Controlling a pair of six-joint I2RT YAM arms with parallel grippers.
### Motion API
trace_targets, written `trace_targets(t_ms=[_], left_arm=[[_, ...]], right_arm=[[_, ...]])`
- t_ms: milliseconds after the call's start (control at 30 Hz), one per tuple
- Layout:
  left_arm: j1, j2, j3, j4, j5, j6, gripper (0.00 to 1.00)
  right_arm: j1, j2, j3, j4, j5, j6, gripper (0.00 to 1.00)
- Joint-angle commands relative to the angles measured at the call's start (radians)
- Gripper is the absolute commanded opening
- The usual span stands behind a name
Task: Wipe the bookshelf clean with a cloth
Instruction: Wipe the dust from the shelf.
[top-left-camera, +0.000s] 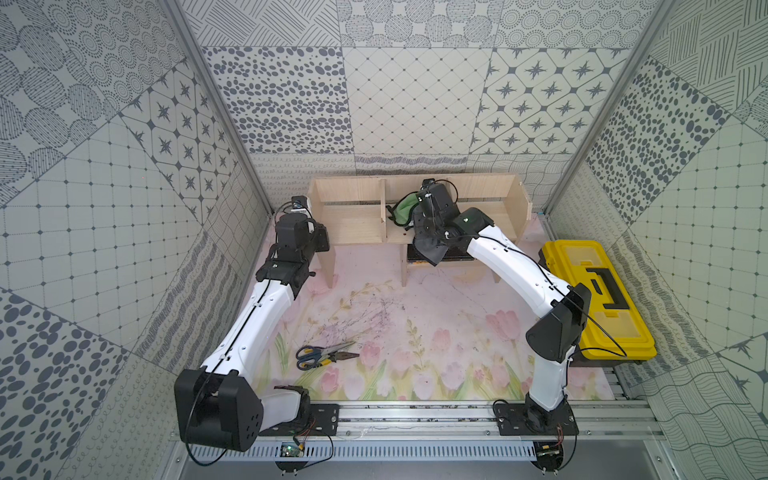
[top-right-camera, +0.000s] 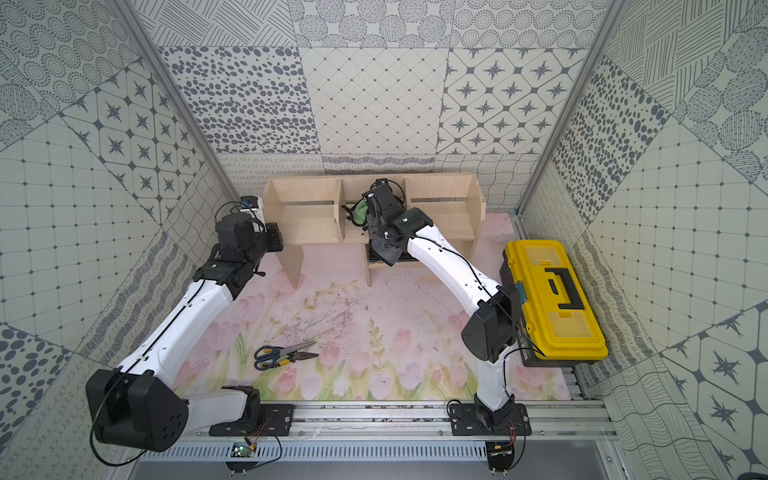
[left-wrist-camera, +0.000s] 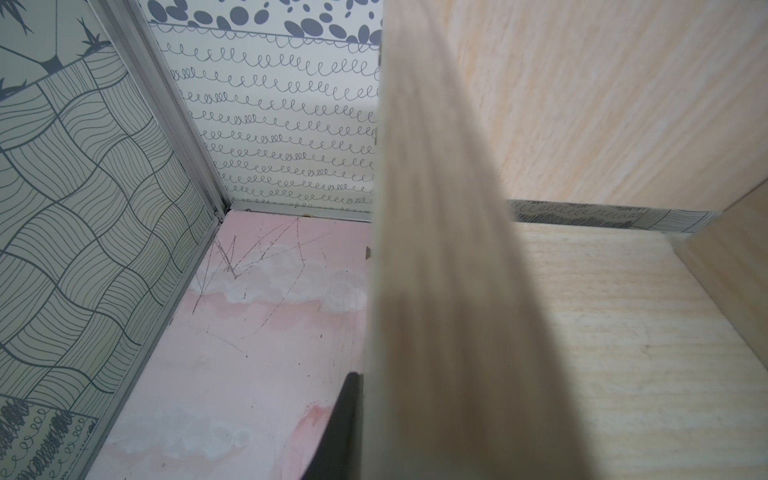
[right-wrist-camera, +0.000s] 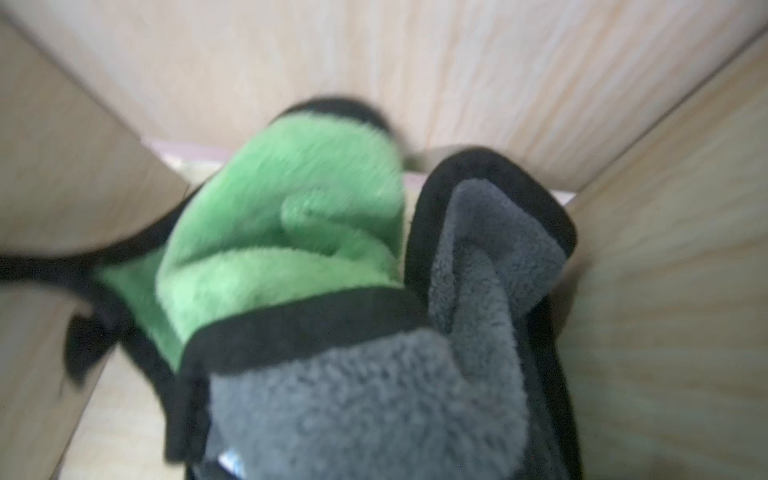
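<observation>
On the tulip-printed table (top-left-camera: 415, 332), the pale grained-wood bookshelf (top-left-camera: 353, 224) stands against the back wall, near a boxy yellow plastic toolbox (top-left-camera: 594, 299). The cloth (top-left-camera: 404, 209) is bunched in its middle bay, with the right pincer (top-left-camera: 415, 210) clamped on it. The right wrist view best shows its fleecy pile and black edging. The left pincer (top-left-camera: 322, 240) grips the shelf's left end panel.

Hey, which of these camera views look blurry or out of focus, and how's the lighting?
Right wrist view: the cloth is motion-smeared on its green fold, its grey fleece sharper. Left wrist view: the bookshelf end panel is a soft blur near the lens, the pink mat beyond it crisp. Both top views: sharp, evenly lit, no glare.
</observation>
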Motion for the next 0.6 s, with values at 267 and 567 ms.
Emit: trace_targets(t_ms=[267,567], left_arm=[[0.023,0.005,-0.014,0.008,-0.056,-0.278,0.00],[0.023,0.012,-0.014,0.011,-0.043,-0.281,0.00]], right_arm=[[0.076,0.236,0.495,0.011,-0.054,-0.072,0.00],[0.089,-0.013,-0.025,0.124,-0.117,-0.010,0.00]])
